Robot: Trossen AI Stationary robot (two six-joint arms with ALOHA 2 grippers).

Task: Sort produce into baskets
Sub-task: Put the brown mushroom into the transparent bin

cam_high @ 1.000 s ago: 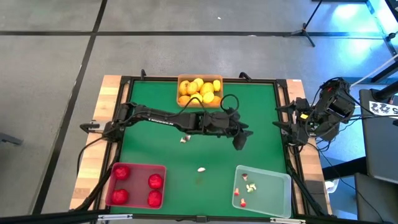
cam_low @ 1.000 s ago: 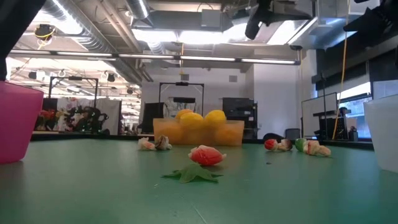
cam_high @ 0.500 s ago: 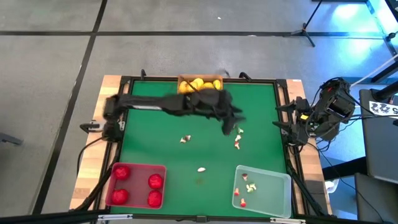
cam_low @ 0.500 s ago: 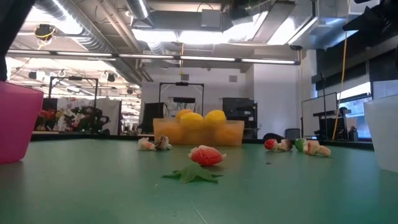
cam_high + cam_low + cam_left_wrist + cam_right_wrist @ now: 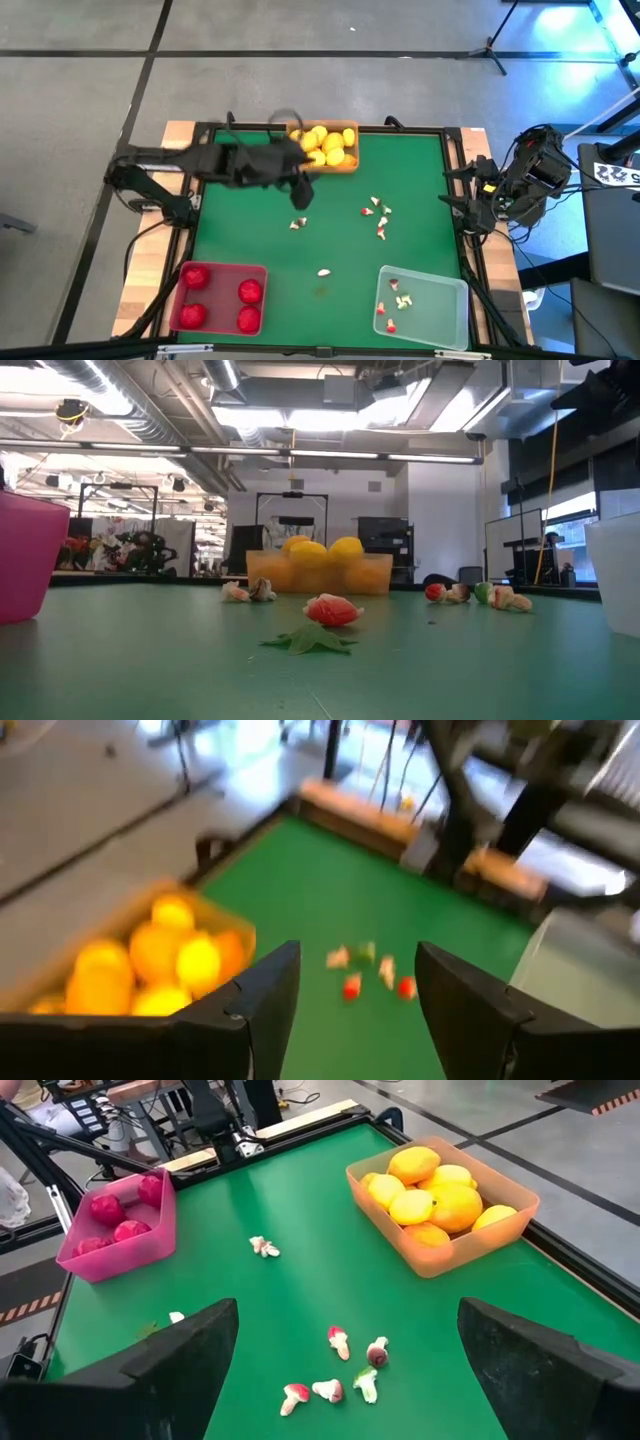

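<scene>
We find the left gripper [image 5: 300,196] raised over the green table [image 5: 250,240], jaws parted with nothing between them; in its wrist view the two dark fingers [image 5: 262,988] frame bare mat and a small cluster of whitish-and-red bits [image 5: 368,970] well ahead of the tips. Just beside the jaws, toward the table's far edge, sits the orange-tan basket [image 5: 322,165], long axis parallel to that edge, heaped with yellow and orange oval fruits [image 5: 325,146] lying at mixed angles. Just below the jaws in the high view one whitish bit [image 5: 297,223] lies on the mat; the cluster [image 5: 378,212] is farther off, toward the right arm. Another pale piece [image 5: 324,271] lies near the table's front edge. Well apart from the jaws, the red basket [image 5: 219,267] holds four red round fruits [image 5: 195,277] at the front left corner, and the clear basket [image 5: 452,287], slightly skewed, holds several small bits [image 5: 397,300] at the front right. The right gripper [image 5: 470,205] waits beyond the table's right edge, jaws wide and empty.
</scene>
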